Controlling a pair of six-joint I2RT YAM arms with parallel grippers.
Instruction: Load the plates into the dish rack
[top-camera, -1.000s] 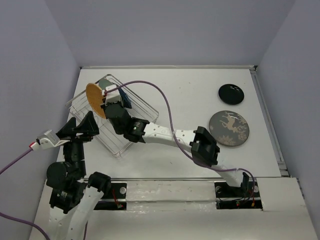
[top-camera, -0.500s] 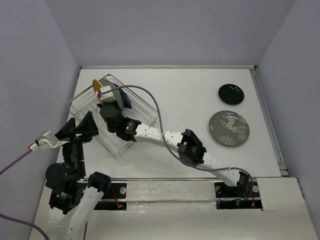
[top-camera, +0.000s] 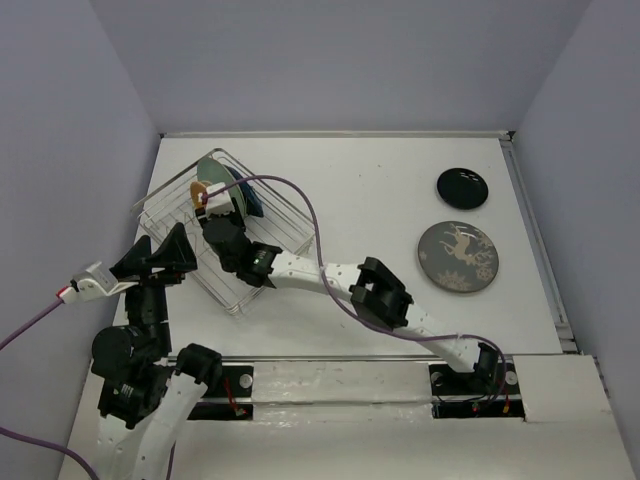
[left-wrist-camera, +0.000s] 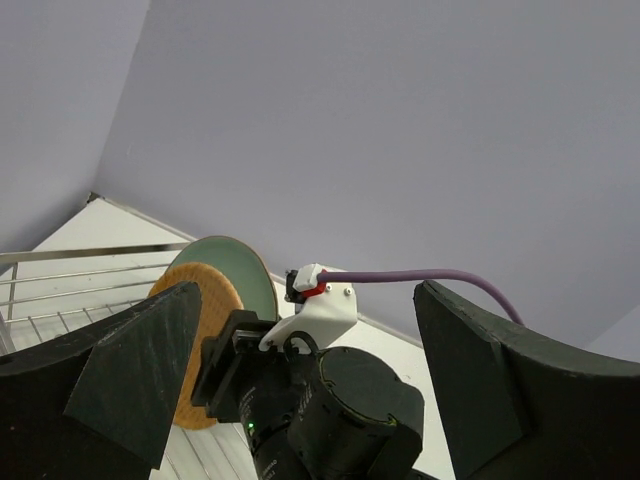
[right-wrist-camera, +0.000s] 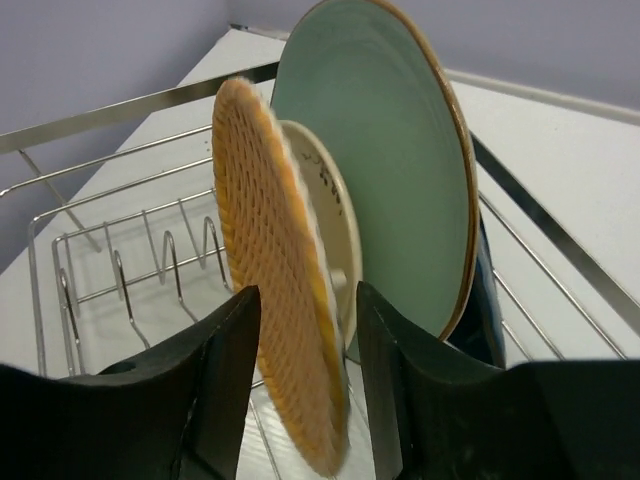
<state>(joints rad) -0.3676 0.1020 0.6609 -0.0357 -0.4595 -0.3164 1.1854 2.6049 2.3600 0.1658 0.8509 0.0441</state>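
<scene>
The dish rack (top-camera: 160, 215) stands at the left of the table with several plates upright in its tines. From front to back, the right wrist view shows the orange plate (right-wrist-camera: 270, 250), the small cream plate (right-wrist-camera: 325, 220), the large pale teal plate (right-wrist-camera: 400, 170) and the dark blue plate (right-wrist-camera: 487, 320). My right gripper (right-wrist-camera: 307, 292) is open, its fingers on either side of the orange plate's lower edge, with a gap at the right finger. My left gripper (top-camera: 165, 255) hovers open and empty at the rack's near-left side. The grey deer plate (top-camera: 458, 256) and the black plate (top-camera: 462, 187) lie flat at the right.
The right arm (top-camera: 380, 295) stretches diagonally across the table from its base to the rack. Its purple cable (top-camera: 310, 215) loops above the rack's right side. The left wrist view shows the right wrist housing (left-wrist-camera: 340, 400) close in front, with the orange plate (left-wrist-camera: 215, 300) beyond.
My right gripper brought the orange plate down from above the rack's far-left corner into the tines and opened its jaws. The left arm has not moved.
</scene>
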